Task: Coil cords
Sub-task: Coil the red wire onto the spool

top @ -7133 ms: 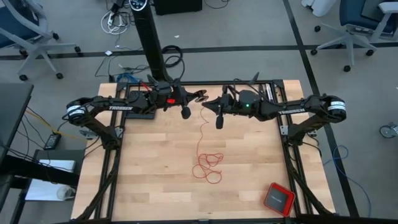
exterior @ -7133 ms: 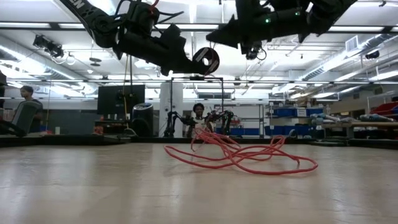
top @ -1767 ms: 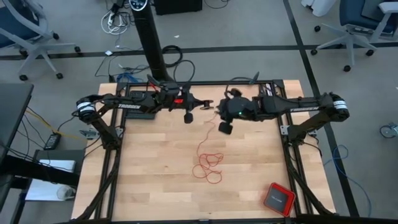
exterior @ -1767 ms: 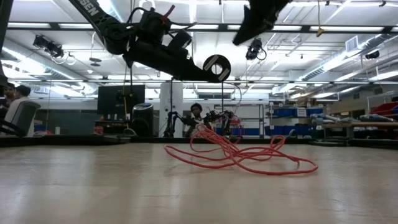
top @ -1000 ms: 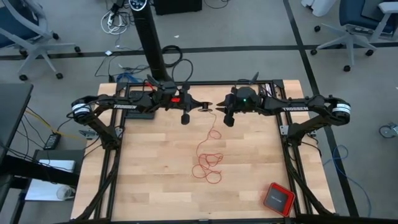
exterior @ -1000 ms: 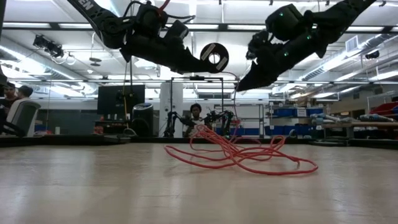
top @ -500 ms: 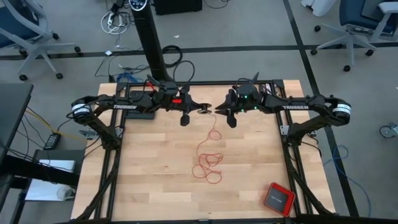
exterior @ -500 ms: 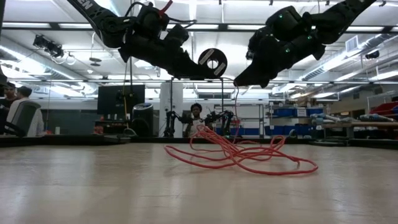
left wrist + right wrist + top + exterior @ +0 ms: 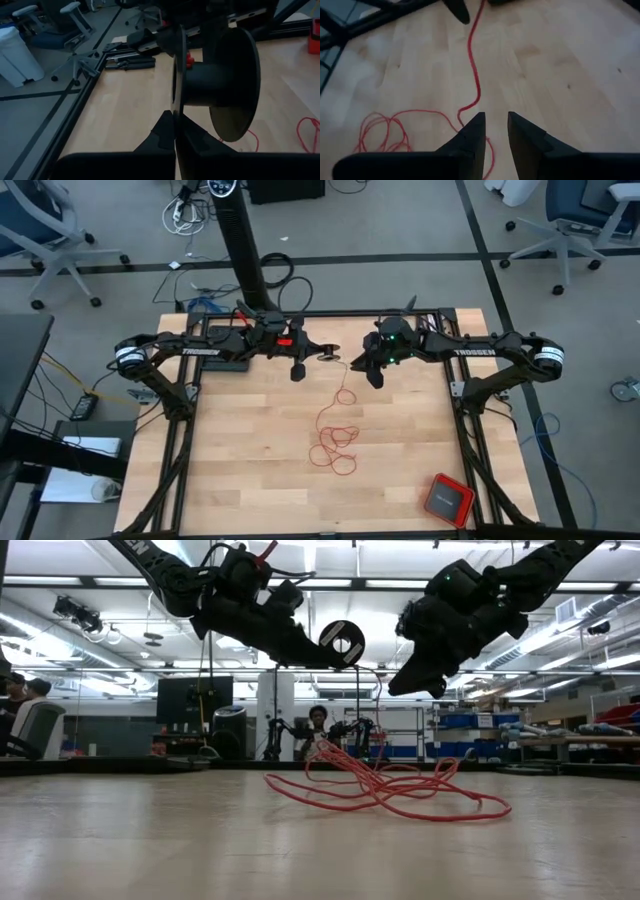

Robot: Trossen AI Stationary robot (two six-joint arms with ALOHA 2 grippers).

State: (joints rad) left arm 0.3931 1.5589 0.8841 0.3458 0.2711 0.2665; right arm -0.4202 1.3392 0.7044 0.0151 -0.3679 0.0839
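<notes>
Plenty of bare wooden table (image 9: 240, 470) is seen nearest the low camera, pale planks laid side by side. Toward the near right corner a red square box (image 9: 447, 499) with a dark top is set down flat, well apart from everything else. Farther in, around the middle of the boards, the red cord (image 9: 333, 446) is spread in loose, overlapping loops, and from them a single strand is drawn up toward the far edge, where both arms are held above the surface.

Up there the left gripper (image 9: 318, 356) is pressed together on the flange of a black spool (image 9: 215, 87), which is carried in the air with its round faces upright. Facing it, just beside, the right gripper (image 9: 358, 361) is held with its fingers (image 9: 470, 134) parted by a narrow gap; nothing is seen pinched between them, and the strand is seen on the boards past their tips.

Beyond the table, grey floor marked with dark lines is seen, with office chairs (image 9: 575, 220), a black post (image 9: 243, 245) and tangled cables. Farthest off, in the low view, ceiling strip lights, shelving and a seated person (image 9: 318, 732) are made out.
</notes>
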